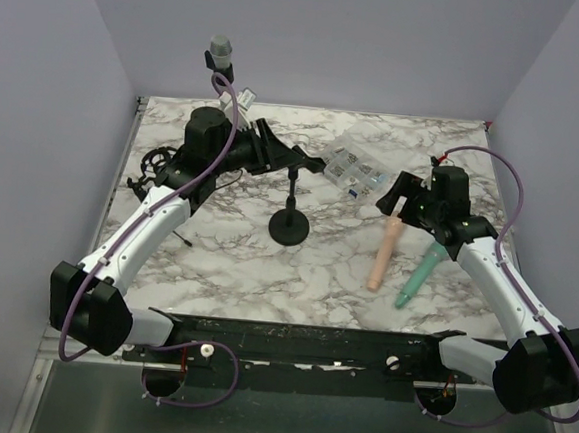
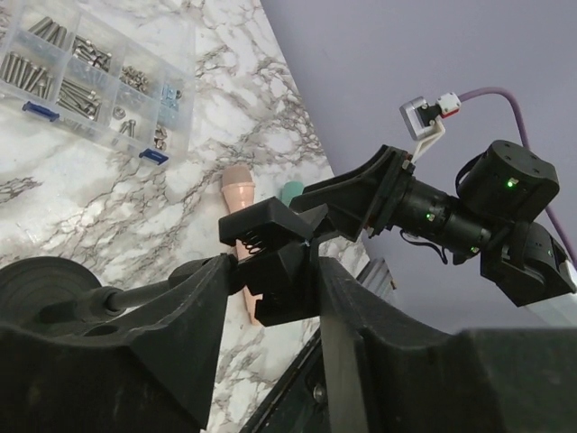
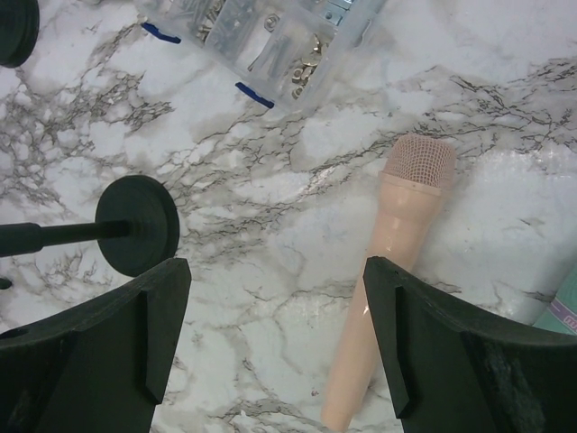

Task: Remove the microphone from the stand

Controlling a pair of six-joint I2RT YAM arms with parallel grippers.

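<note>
A black stand (image 1: 289, 225) with a round base stands mid-table. My left gripper (image 1: 312, 162) is shut on the black clip (image 2: 281, 275) at the top of its pole, and no microphone shows in that clip. A pink microphone (image 1: 383, 252) lies flat on the table to the right, and also shows in the right wrist view (image 3: 397, 244). My right gripper (image 1: 394, 197) hangs open and empty just above the pink microphone's head, its right finger (image 3: 424, 334) beside the handle. A grey-headed microphone (image 1: 221, 47) sits upright in a holder at the back left.
A green microphone (image 1: 421, 270) lies right of the pink one. A clear box of screws (image 1: 359, 165) sits at the back, behind the stand. A second black disc base (image 3: 11, 27) shows at the right wrist view's corner. Cables (image 1: 151, 161) lie at the left edge.
</note>
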